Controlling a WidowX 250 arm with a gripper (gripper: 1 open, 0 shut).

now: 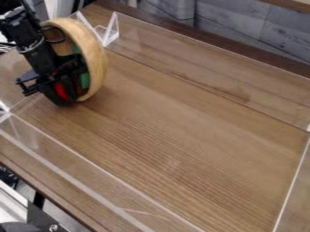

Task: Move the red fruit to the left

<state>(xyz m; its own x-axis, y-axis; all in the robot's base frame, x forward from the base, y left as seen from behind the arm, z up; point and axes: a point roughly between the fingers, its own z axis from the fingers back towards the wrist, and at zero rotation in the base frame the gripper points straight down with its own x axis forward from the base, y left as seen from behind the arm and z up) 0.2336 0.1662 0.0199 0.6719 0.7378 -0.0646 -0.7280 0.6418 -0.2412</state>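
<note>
Arm at a tipped bowl, far left of a wooden surface

The wooden surface [194,127] has clear low walls. At its far-left end a wooden bowl [82,56] stands on its rim. The dark end effector [51,84] points down before the bowl's mouth, jaws partly closed around the red fruit [61,86], beside something green [85,84].

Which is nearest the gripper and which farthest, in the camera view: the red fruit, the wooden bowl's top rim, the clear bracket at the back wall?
1. red fruit, right at the gripper fingertips, inside the tipped bowl.
2. wooden bowl top rim, just above and right of the gripper.
3. clear bracket, farther back and right, by the back wall.
</note>
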